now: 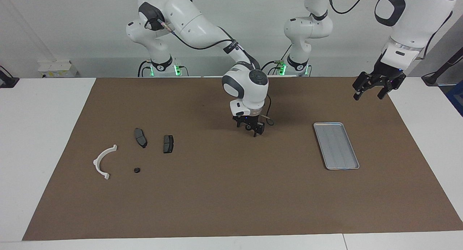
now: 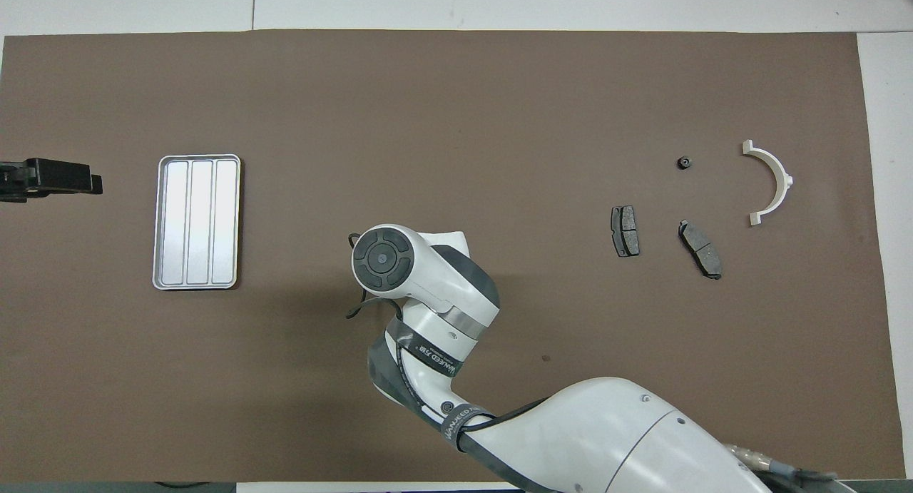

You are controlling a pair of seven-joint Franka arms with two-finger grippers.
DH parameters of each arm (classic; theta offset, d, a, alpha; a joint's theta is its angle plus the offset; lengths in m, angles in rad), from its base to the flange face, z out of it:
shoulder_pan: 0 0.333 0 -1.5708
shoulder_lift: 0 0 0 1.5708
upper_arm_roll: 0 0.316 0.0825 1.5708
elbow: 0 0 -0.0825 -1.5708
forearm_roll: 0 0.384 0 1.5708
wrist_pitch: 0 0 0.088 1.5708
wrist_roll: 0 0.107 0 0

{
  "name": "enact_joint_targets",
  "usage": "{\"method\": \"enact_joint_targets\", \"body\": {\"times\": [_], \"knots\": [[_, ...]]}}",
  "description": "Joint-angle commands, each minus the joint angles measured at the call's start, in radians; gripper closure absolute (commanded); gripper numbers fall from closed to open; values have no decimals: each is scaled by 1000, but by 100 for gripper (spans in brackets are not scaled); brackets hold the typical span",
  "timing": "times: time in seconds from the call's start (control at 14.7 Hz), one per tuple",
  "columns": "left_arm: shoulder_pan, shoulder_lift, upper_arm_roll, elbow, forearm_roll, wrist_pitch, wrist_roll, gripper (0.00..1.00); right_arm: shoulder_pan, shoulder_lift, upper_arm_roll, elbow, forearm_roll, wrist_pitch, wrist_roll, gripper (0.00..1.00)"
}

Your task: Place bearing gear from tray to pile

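The bearing gear (image 1: 136, 170) (image 2: 684, 163) is a small black round part lying on the brown mat in the pile, close to the white plastic arc (image 1: 103, 161) (image 2: 772, 182). Two dark grey pads (image 1: 140, 137) (image 1: 168, 144) lie nearer to the robots than the gear. The silver ridged tray (image 1: 336, 145) (image 2: 197, 222) sits toward the left arm's end with nothing in it. My right gripper (image 1: 253, 131) hangs open and holds nothing, low over the bare mat between tray and pile; the overhead view hides it under its own wrist. My left gripper (image 1: 374, 90) (image 2: 89, 183) is moving, open, raised over the mat's edge beside the tray.
The brown mat (image 1: 231, 199) covers most of the white table. The right arm's elbow and forearm (image 2: 606, 436) stretch over the mat's near part toward the right arm's end.
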Motion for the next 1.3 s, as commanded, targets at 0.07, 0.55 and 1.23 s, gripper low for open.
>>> {"method": "enact_joint_targets", "body": {"times": [0.07, 0.55, 1.23], "knots": [[-13, 40, 16, 117, -18, -77, -66, 0, -17, -5, 26, -1, 50, -20, -9, 9], [-90, 37, 14, 105, 82, -140, -62, 0, -25, -5, 26, -3, 84, -21, -44, 64], [-118, 26, 15, 106, 79, -212, -54, 0, -100, -20, 26, 204, 90, -306, -222, 100]]}}
